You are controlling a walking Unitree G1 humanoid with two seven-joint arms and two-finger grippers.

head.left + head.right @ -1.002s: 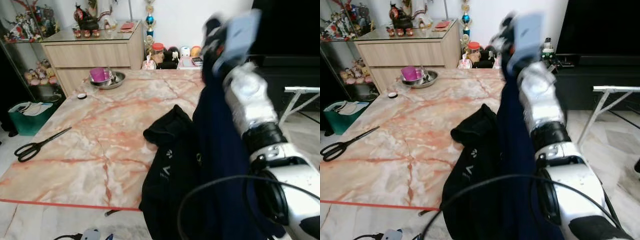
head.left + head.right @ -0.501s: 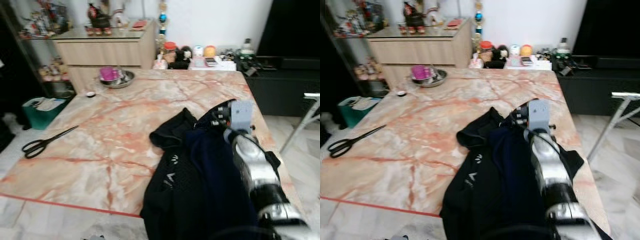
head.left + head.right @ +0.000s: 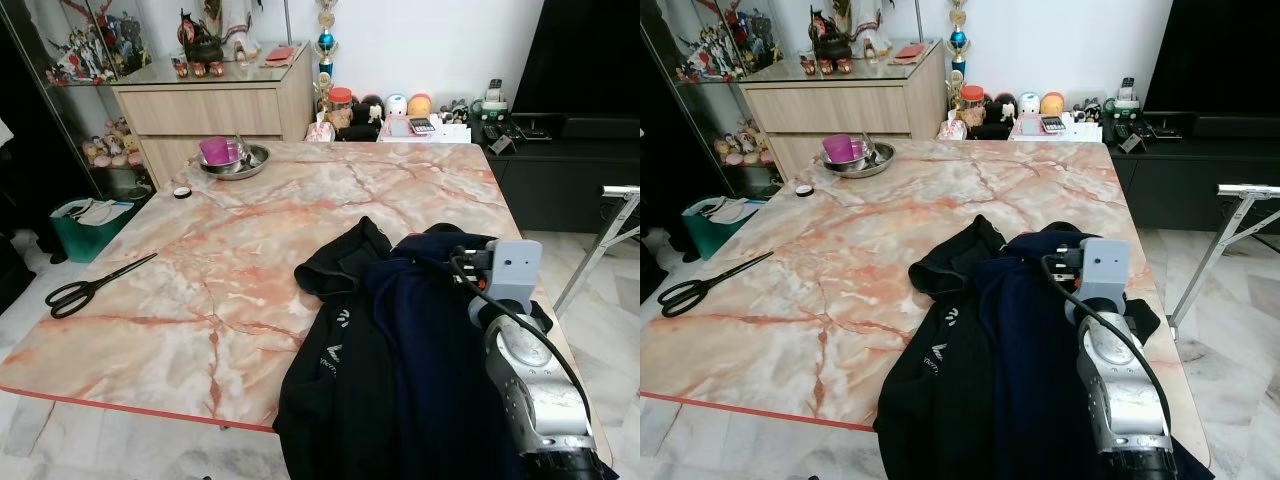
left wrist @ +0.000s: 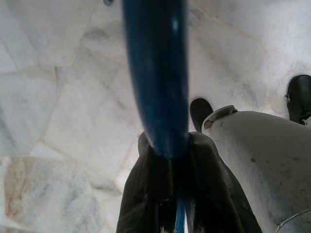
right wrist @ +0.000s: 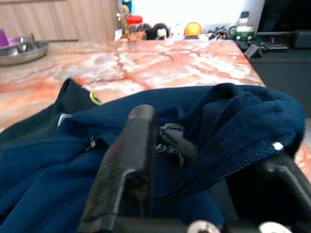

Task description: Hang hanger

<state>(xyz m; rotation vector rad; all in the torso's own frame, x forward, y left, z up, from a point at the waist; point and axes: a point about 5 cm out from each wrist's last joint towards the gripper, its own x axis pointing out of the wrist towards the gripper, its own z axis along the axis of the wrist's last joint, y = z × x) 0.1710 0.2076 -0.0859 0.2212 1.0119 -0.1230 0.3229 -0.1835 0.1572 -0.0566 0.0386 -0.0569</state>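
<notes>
While the right end effector (image 5: 204,160) spreads open over the navy garment (image 5: 63,165), the left end effector (image 4: 170,189) clamps a blue hanger (image 4: 155,73).

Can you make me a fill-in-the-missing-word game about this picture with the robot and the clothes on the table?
1. The pink-veined marble table has dark clothes lying at its near ____ corner.
2. The black-handled scissors lie near the table's ____ edge.
3. The purple cup sits in a round ____ bowl.
4. The left gripper is shut on a ____ plastic hanger.

Missing words: right; left; metal; blue
</notes>
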